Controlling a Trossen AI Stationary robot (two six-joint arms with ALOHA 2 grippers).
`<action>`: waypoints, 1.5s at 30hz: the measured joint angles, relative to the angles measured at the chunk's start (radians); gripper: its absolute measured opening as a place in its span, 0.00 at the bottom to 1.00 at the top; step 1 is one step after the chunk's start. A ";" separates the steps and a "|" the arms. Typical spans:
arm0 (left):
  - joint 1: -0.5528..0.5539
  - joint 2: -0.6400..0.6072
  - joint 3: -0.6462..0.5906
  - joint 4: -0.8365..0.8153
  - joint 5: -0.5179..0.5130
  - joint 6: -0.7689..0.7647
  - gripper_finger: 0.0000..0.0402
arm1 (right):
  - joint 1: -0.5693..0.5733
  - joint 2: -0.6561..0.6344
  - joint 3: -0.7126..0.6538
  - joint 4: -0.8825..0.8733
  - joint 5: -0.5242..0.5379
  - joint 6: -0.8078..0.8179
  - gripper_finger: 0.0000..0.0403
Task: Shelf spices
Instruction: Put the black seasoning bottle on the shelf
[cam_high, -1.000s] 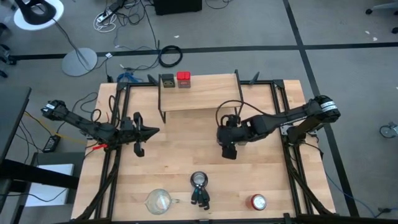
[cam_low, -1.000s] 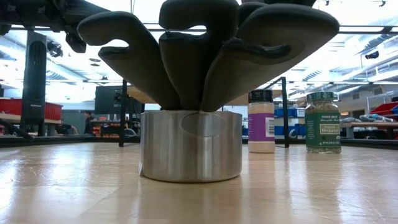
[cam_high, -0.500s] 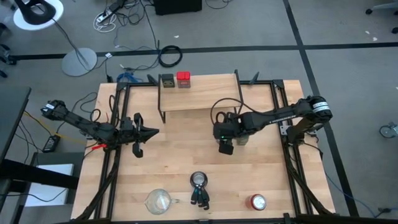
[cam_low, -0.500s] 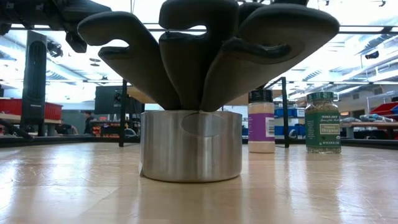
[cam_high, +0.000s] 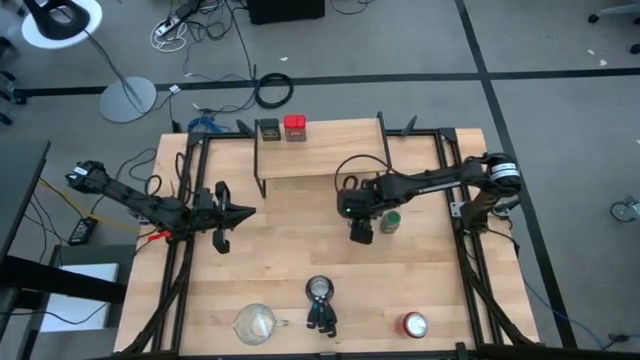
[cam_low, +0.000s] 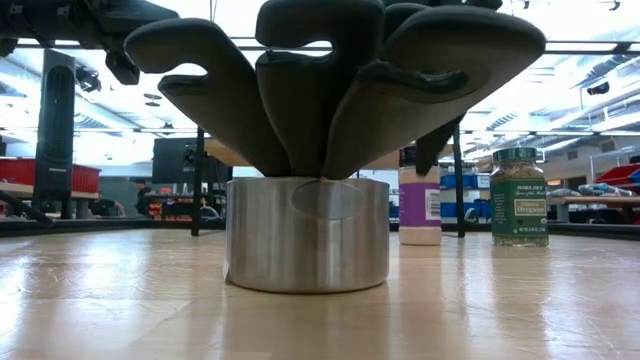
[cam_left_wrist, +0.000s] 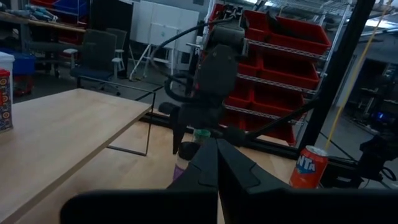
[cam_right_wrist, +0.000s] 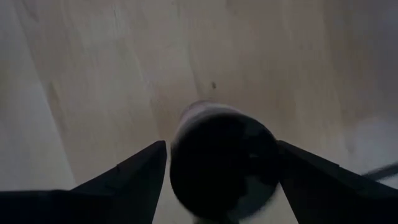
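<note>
Right gripper (cam_high: 361, 228) hangs mid-frame in the high view, fingers spread over the purple-labelled jar; two tins (cam_high: 281, 128) sit on the shelf (cam_high: 320, 160) above. Low view: two jars, purple-labelled jar (cam_low: 420, 205) and green jar (cam_low: 518, 197), right of centre. Right wrist view: spread fingers (cam_right_wrist: 130, 171) flank the dark lid (cam_right_wrist: 222, 162) without visible contact. Left gripper (cam_high: 248, 210) waits closed at left.

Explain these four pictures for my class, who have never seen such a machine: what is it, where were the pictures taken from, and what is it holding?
Two robot arms work at a table. One camera looks down from above, one sits at table height, one rides on each wrist. The right gripper hangs open around the dark-lidded jar, gripping nothing yet; the green jar stands beside it. The left gripper waits shut at the table's left. Two tins already sit on the shelf.
</note>
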 joint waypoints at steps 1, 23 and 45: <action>0.000 0.000 0.000 0.000 0.000 0.000 0.00 | -0.002 0.010 0.000 0.008 -0.004 -0.012 0.72; 0.000 0.000 0.000 -0.005 0.000 0.015 0.00 | 0.016 0.038 0.241 -0.051 -0.052 -0.059 0.52; 0.000 0.000 0.000 0.001 -0.021 -0.003 0.00 | -0.457 0.048 0.784 -0.132 -0.037 -0.374 0.52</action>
